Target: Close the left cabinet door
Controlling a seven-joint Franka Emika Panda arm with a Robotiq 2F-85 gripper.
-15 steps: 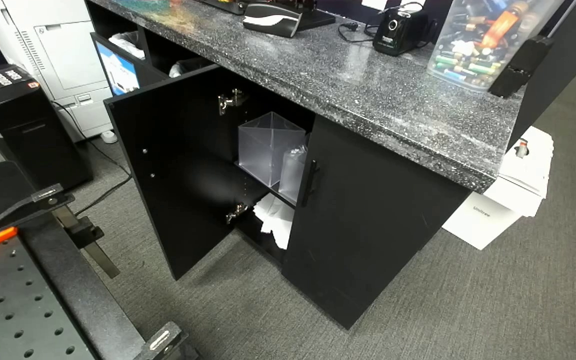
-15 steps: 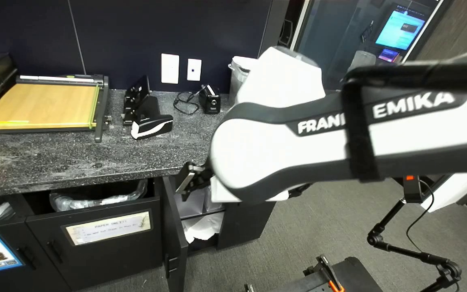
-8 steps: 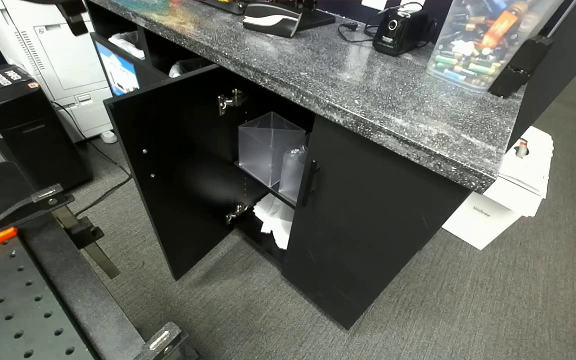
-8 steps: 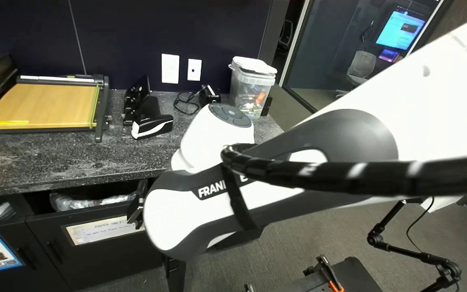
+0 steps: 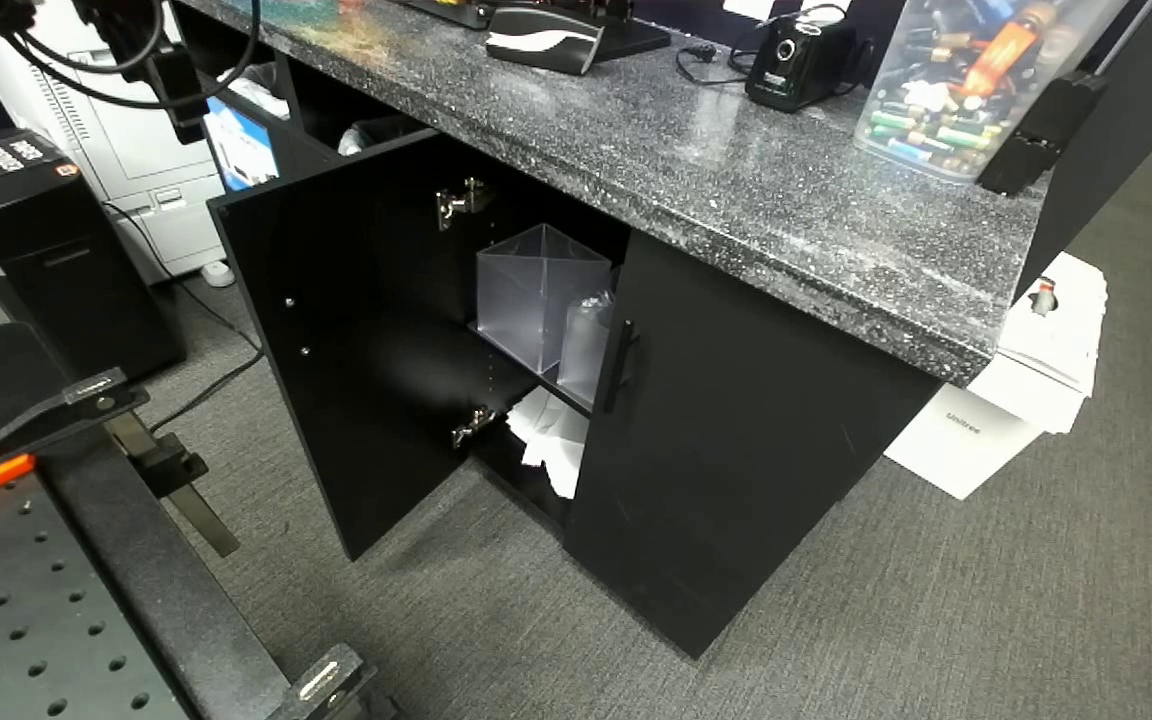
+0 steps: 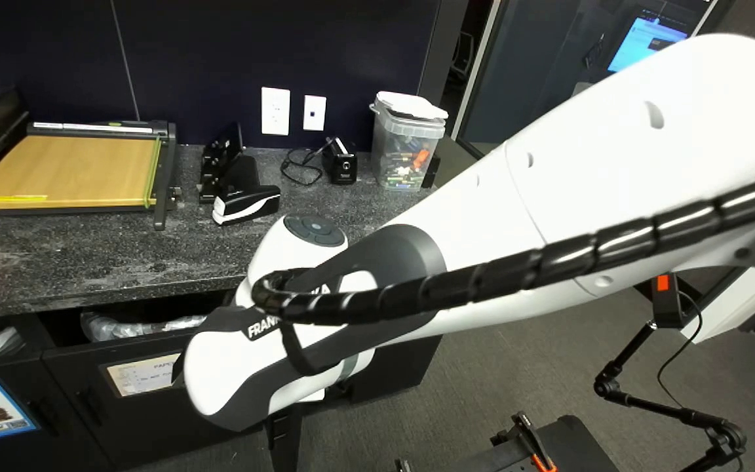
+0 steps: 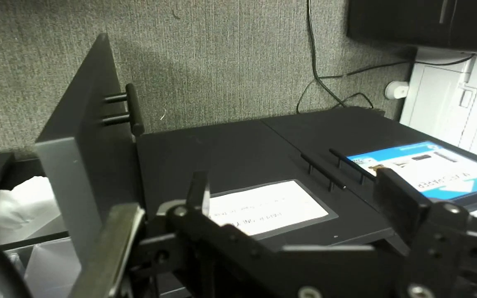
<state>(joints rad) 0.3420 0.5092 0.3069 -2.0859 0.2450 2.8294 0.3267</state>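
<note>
1. I'm holding the claw (image 7: 292, 182) spread, its two dark fingers (image 7: 404, 207) standing well apart, one on each side of its middle.
2. In an exterior view, my white arm (image 6: 600, 144) is slanting down toward the claw.
3. The forearm's rounded end (image 6: 233, 373) is covering most of the claw there, and the wrist (image 6: 274, 257) is tilting just behind that end.

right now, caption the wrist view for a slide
Left door standing open, handle ungripped, open gripper in the foreground.
</note>
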